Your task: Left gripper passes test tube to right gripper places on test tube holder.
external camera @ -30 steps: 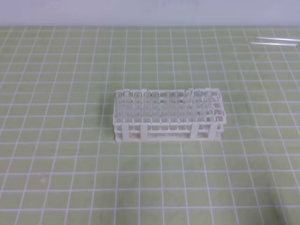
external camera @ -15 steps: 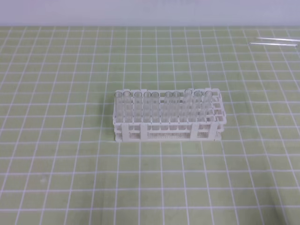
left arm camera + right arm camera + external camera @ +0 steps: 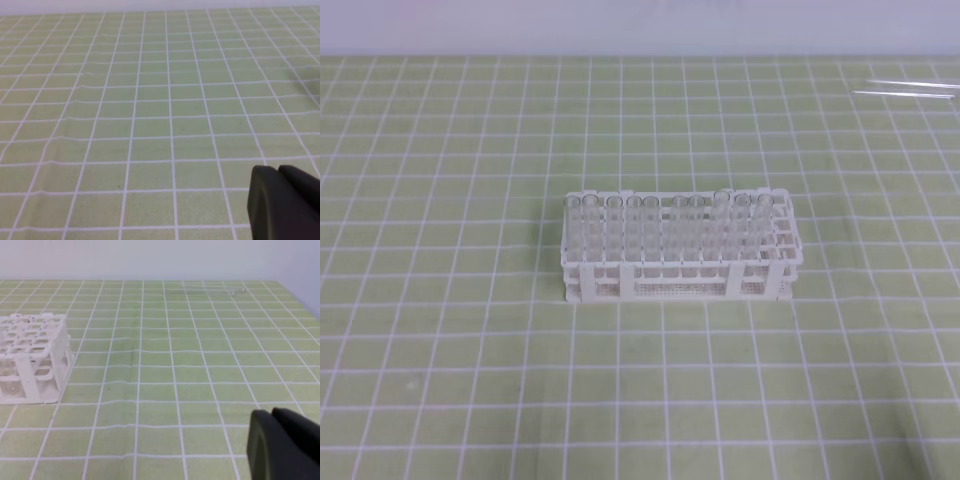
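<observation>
The white test tube holder stands at the middle of the green grid mat, with several clear tubes upright in its holes. Its end also shows at the left of the right wrist view. Loose clear test tubes lie flat at the mat's far right, faint in the right wrist view. Neither gripper appears in the high view. Each wrist view shows black fingers low at the right: the left gripper and the right gripper, fingers pressed together, holding nothing.
Green cloth with white grid lines covers the table. A pale wall runs behind its far edge. The left wrist view holds only bare mat.
</observation>
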Robot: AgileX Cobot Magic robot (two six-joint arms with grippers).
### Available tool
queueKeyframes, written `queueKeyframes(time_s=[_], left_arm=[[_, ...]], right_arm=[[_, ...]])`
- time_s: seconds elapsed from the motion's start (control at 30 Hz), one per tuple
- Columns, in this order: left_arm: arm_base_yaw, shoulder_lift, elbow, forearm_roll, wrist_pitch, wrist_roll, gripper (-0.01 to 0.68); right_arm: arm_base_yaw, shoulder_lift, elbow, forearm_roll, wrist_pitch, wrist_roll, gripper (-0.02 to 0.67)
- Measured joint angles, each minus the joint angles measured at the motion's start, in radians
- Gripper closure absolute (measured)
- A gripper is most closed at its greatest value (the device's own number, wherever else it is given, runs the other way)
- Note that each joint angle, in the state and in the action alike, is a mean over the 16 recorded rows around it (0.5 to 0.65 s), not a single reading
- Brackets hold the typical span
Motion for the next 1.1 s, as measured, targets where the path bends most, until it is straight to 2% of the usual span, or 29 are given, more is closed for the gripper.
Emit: queueKeyframes(time_s=[1.1], left_arm=[[0.0, -0.006, 0.002, 0.0, -0.004, 0.0, 0.673]], right_arm=[[0.0, 0.0, 0.0, 0.0, 0.0, -0.002, 0.665]])
